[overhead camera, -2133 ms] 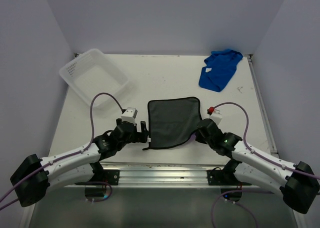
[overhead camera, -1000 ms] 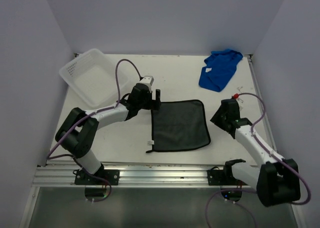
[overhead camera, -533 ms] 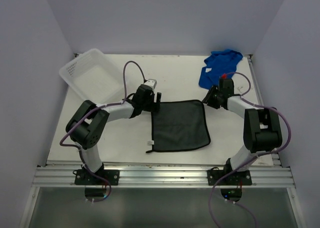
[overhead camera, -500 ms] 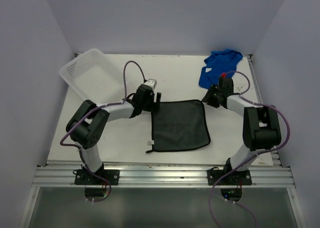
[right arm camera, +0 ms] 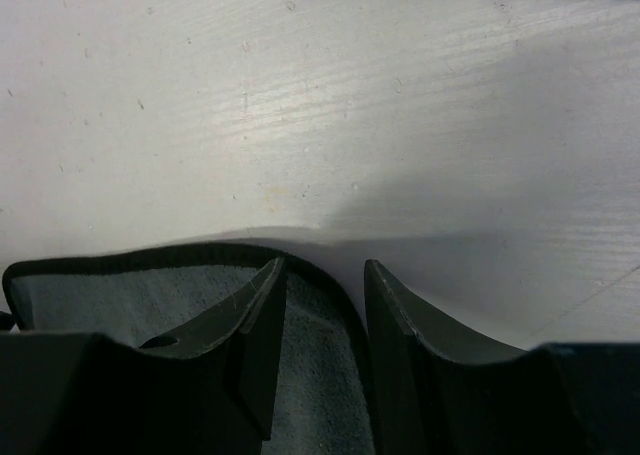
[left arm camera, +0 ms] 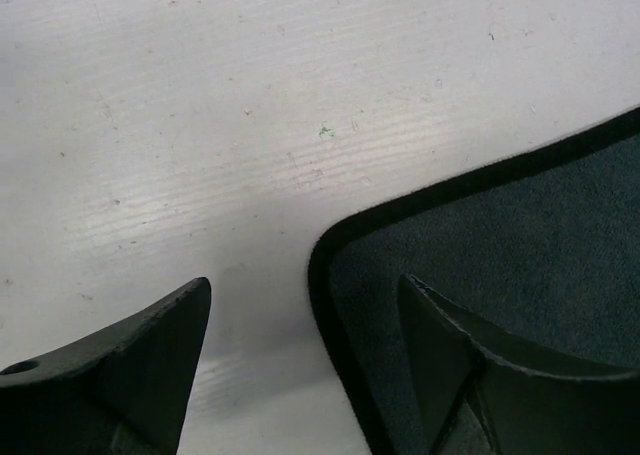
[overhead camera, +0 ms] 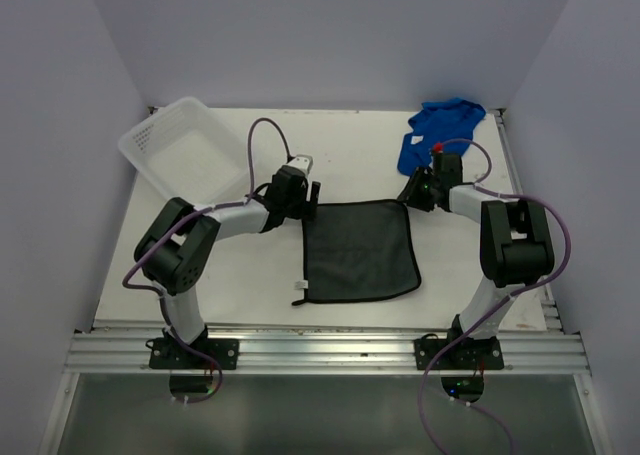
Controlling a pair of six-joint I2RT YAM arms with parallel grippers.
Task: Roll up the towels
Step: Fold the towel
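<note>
- My left gripper (left arm camera: 303, 290): jaws wide, nothing held. They stand astride the far-left corner of the dark towel (overhead camera: 358, 247), one finger over cloth and the other over bare table (overhead camera: 330, 150).
- My right gripper (right arm camera: 322, 267): jaws about half open at the far-right corner, with the hem running up through the gap. I cannot tell whether the pads touch the cloth.
- Hidden: both wrist views cut off the near corners of the dark towel. In the top view my arms leave both grippers' fingers in view.
- Dark towel: lies flat and nearly square, with no clear long axis and edges roughly parallel to the table's.
- Blue towel (overhead camera: 437, 140): crumpled beyond the far-right corner, its long axis diagonal.
- White basket (overhead camera: 190, 155): beyond the far-left corner, well apart.
- Count: two towels, one basket.
</note>
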